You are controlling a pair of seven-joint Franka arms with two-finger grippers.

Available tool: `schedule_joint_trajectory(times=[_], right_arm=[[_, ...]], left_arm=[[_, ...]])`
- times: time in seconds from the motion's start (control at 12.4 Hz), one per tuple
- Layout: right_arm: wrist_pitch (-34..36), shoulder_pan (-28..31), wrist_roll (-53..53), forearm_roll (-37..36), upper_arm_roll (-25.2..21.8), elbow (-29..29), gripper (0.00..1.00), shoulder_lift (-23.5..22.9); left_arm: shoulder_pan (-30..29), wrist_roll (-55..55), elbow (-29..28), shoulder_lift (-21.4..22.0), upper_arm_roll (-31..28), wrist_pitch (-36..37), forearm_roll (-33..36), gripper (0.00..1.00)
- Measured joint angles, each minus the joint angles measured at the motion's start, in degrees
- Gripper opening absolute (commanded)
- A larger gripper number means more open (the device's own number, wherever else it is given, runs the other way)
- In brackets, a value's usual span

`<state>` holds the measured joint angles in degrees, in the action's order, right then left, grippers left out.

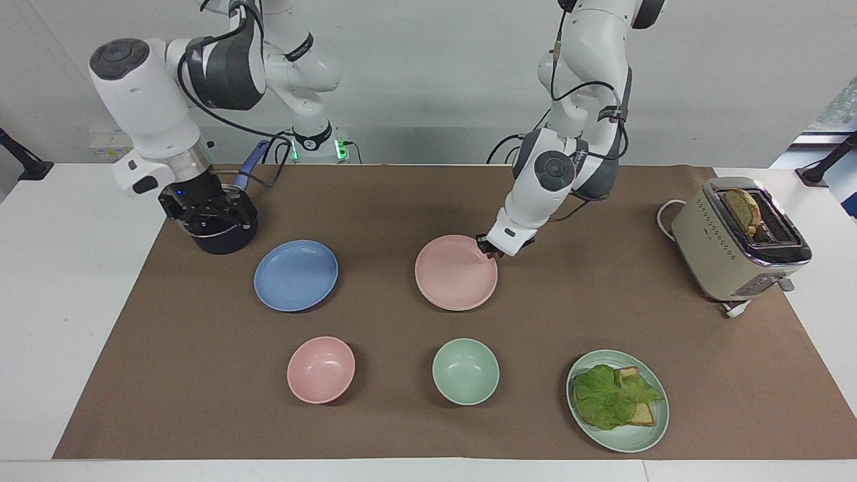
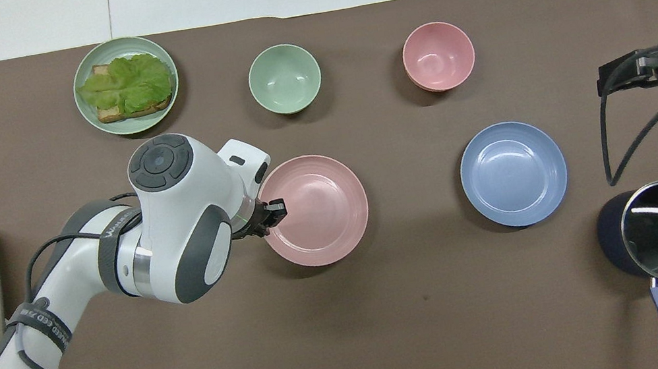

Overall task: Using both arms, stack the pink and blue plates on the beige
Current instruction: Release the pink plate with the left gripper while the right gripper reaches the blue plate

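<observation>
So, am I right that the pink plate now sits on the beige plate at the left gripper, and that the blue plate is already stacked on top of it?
Not quite: the blue plate is not stacked. In the facing view it lies alone on the mat, toward the right arm's end. The pink plate does sit on the beige plate, with the left gripper at its rim.

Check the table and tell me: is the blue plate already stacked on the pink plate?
No, the blue plate lies alone on the mat, apart from the pink plate, toward the right arm's end of the table.
</observation>
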<state>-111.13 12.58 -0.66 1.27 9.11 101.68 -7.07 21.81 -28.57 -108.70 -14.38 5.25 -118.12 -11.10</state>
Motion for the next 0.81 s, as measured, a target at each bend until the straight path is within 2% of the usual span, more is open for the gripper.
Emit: schedule_joint_trajectory(times=[0.24,0.48,0.64,0.81], right_arm=[[-7.3,0.3,1.3,0.9,0.0,6.2,1.0,-0.8],[-15.5,1.6,7.1,5.1,-0.1,13.0,1.0,-2.3],[-20.1,3.4,9.6,7.2,-0.1,17.9,0.98,-3.1],[-24.1,4.5,12.8,10.8,-0.2,21.9,0.93,-3.8]], left_arm=[[-7.9,7.3,3.5,2.9,-0.6,7.1,1.4,1.0],[-16.9,17.9,6.3,9.1,-0.9,12.3,5.6,1.0],[-19.4,20.6,8.9,12.5,-1.0,15.6,8.0,1.0],[-19.9,21.6,12.8,13.5,-1.1,19.6,8.7,1.0]])
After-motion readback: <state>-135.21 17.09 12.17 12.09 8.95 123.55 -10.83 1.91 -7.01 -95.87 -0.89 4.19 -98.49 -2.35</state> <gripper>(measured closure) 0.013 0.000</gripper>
